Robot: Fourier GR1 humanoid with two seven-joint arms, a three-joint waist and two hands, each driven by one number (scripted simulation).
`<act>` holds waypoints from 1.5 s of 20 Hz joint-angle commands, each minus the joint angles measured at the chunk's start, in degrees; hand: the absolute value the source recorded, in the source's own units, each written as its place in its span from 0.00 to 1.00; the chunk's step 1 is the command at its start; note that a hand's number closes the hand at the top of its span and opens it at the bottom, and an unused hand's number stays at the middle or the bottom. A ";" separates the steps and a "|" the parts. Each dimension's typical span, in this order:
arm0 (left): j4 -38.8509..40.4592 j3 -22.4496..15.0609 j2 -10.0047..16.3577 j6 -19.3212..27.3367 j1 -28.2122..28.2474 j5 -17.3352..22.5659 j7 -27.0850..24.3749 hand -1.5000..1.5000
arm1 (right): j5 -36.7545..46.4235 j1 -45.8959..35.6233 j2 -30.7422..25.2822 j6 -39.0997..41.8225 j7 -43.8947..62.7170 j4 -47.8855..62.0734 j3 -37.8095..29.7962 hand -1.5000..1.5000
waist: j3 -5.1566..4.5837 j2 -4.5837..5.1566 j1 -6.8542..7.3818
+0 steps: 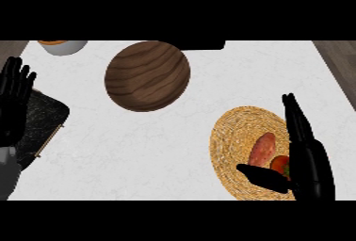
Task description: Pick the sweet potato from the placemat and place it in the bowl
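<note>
A reddish sweet potato (pixel 263 149) lies on a round woven placemat (pixel 236 136) at the right of the white counter. A second small red-orange thing (pixel 280 164) lies beside it, partly hidden. My right hand (pixel 307 155) stands edge-on over the mat's right side, fingers straight and pointing away, thumb (pixel 261 176) stretched out under the sweet potato's near end. The hand is open and holds nothing. A brown wooden bowl (pixel 147 75) sits at the back, left of centre. My left hand (pixel 15 99) rests open at the left edge, fingers up.
A dark speckled tray (pixel 43 123) lies at the left edge beneath the left hand. A white cup (pixel 64 46) with an orange inside stands at the back left. A black object (pixel 201 44) sits at the back edge behind the bowl.
</note>
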 commanded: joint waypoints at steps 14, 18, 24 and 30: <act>0.61 -0.71 -2.31 -2.05 -0.31 -1.16 -1.80 0.50 | -21.06 -3.05 -7.75 40.55 37.18 -20.73 -3.53 0.00 | 0.31 0.80 2.24; 1.60 -0.88 -4.19 -0.67 -0.21 -2.97 -3.16 0.50 | -21.12 -2.50 -7.71 39.75 35.69 -18.09 -4.05 0.00 | 0.36 0.85 2.12; -1.82 0.67 -2.42 -1.51 -1.26 -3.06 1.34 0.50 | -19.49 0.24 -7.54 38.85 29.86 -13.56 -4.72 0.00 | 0.44 0.73 2.28; -1.63 3.42 -2.04 -4.49 -0.37 -1.78 1.84 0.50 | -16.57 1.44 -5.26 35.78 21.29 -4.17 -8.62 0.00 | 0.46 0.76 2.26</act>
